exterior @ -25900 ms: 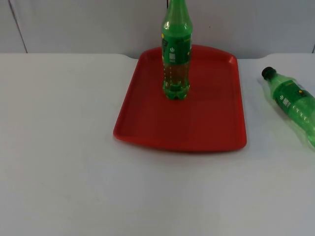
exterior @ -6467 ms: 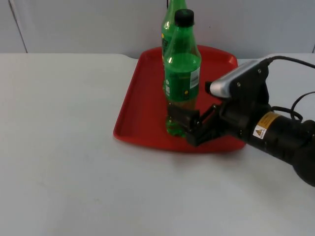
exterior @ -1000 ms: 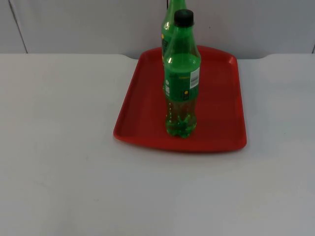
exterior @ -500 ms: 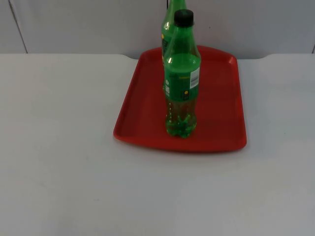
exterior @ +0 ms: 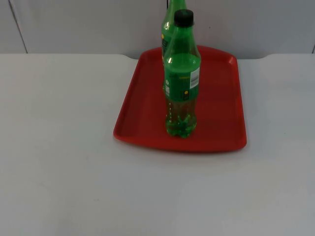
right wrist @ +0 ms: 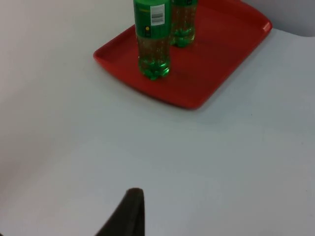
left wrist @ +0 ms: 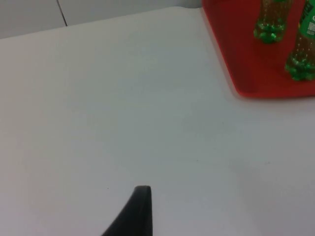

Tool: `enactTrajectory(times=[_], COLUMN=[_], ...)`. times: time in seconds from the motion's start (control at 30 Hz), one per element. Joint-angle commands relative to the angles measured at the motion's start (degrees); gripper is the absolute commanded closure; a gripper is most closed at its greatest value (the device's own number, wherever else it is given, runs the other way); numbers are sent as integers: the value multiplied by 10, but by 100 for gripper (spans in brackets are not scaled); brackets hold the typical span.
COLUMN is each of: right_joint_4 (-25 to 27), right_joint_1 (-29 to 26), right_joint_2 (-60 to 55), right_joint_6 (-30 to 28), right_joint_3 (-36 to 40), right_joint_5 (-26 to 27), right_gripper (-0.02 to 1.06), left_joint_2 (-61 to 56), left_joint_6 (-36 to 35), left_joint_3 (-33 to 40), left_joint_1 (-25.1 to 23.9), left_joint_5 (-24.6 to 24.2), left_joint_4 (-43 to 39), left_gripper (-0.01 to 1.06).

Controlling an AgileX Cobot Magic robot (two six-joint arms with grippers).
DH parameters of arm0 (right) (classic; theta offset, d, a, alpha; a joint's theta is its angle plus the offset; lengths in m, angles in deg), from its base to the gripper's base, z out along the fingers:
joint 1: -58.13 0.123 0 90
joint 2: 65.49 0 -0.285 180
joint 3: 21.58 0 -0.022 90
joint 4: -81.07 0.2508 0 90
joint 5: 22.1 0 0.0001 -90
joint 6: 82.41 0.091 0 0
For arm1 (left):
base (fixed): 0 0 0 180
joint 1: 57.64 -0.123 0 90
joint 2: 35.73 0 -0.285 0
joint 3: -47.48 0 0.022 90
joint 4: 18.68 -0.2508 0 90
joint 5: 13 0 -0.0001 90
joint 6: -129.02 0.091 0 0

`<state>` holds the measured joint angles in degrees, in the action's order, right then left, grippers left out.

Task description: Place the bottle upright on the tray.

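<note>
A red tray (exterior: 216,98) lies at the back middle of the table. Two green bottles stand upright on it. The nearer bottle (exterior: 181,83), black-capped, is close to the tray's front edge, and the second bottle (exterior: 172,22) stands right behind it. The right wrist view has the tray (right wrist: 216,59) some way ahead of my right gripper (right wrist: 129,214), with the nearer bottle (right wrist: 152,39) beside the second bottle (right wrist: 183,22). Over bare table, my left gripper (left wrist: 138,214) looks toward the tray (left wrist: 236,59) and both bottle bases (left wrist: 268,27). Nothing touches either bottle.
The white table top (exterior: 59,147) surrounds the tray on the left, right and front. The grey partition wall (exterior: 74,24) stands just behind the tray.
The bottle that lay on the table at the right now stands on the tray. The right arm that held it there has pulled back. Nothing has moved in the last second.
</note>
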<state>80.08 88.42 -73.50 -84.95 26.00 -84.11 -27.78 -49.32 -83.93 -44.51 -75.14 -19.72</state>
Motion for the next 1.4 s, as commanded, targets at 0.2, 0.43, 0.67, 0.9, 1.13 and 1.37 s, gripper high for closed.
enactTrajectory(times=[0.2,0.43,0.67,0.9,1.13,1.37], right_joint_4=[0,0,0,0,0,0], right_joint_1=[1,-4,-65,-163,-247,-284], right_joint_2=[2,2,2,2,2,2], right_joint_6=[1,1,1,1,1,1], right_joint_3=[1,1,1,1,1,1], right_joint_5=[2,3,3,3,3,3], right_gripper=[-1,-1,-1,-1,-1,-1], left_joint_2=[-2,-2,-2,-2,-2,-2], left_joint_6=[0,0,0,0,0,0], left_joint_3=[3,3,3,3,3,3], left_joint_1=[3,3,3,3,3,3], left_joint_5=[7,7,7,7,7,7], left_joint_4=[-1,-1,-1,-1,-1,-1], left_gripper=[0,0,0,0,0,0])
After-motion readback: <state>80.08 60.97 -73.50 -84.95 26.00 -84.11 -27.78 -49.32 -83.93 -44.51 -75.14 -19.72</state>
